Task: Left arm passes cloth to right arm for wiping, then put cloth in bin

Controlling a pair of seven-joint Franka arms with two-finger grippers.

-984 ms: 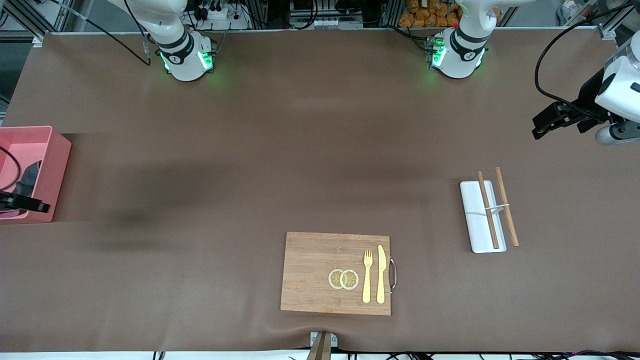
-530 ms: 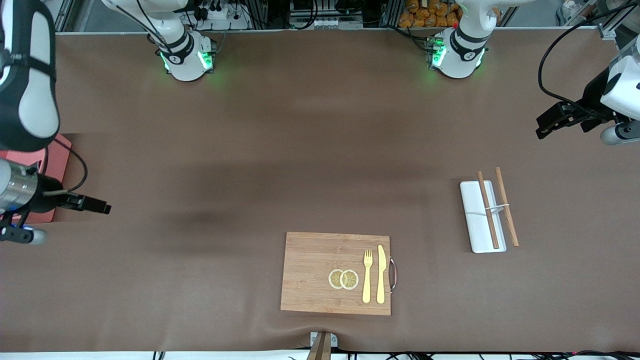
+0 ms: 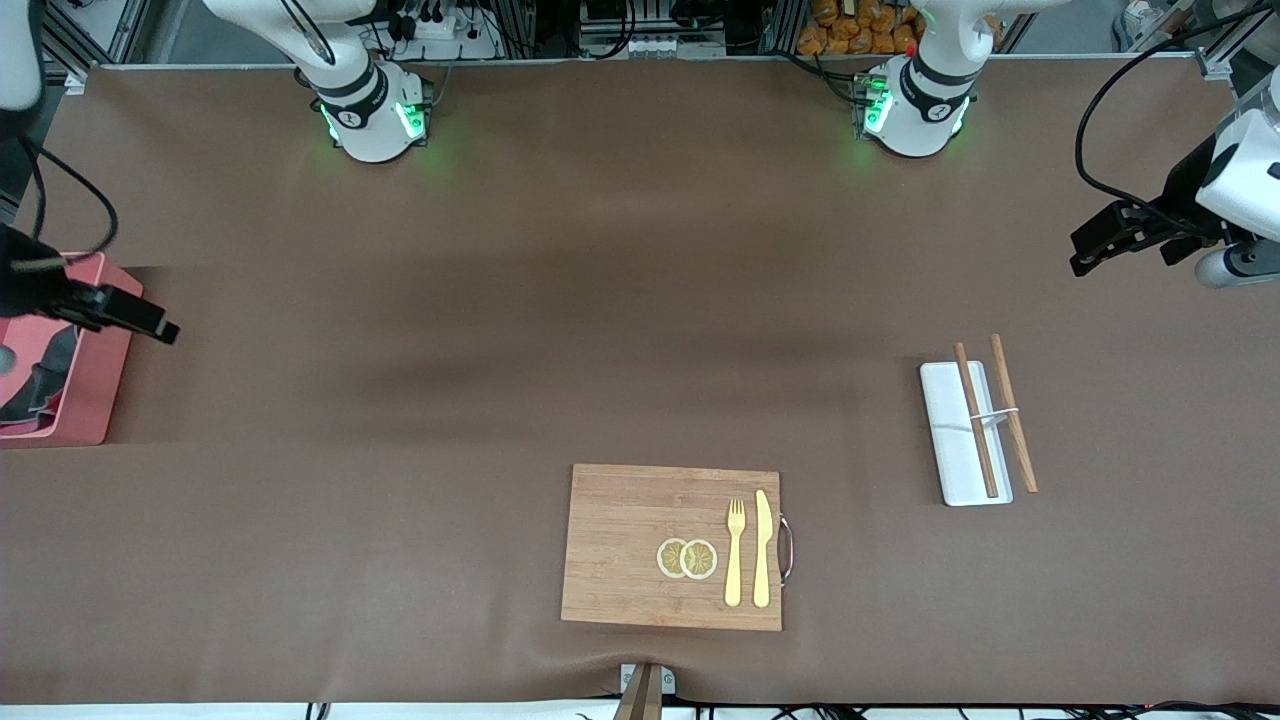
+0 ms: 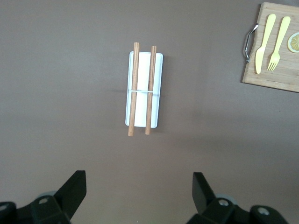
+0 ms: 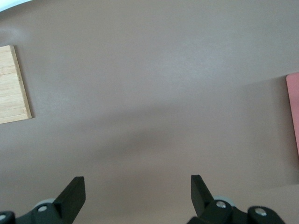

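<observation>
You are looking at a brown table (image 3: 600, 300) with the wooden cutting board (image 3: 640, 545) lying nearest the front camera, carrying two lemon slices (image 3: 686, 558), a yellow fork (image 3: 735, 552) and a yellow knife (image 3: 762, 548). The pink bin (image 3: 95, 375) is sitting at the right arm's end of the table, and the cloth (image 3: 45, 385) is lying inside it, its dark grey face showing. Toward the left arm's end, a white tray (image 3: 962, 432) is bearing a pair of chopsticks (image 3: 995, 415). Your right gripper (image 5: 135, 189) is hanging released and empty over bare table just beside the bin. Your left gripper (image 4: 138, 191) is waiting, fingers spread and empty, over the table near the tray.
</observation>
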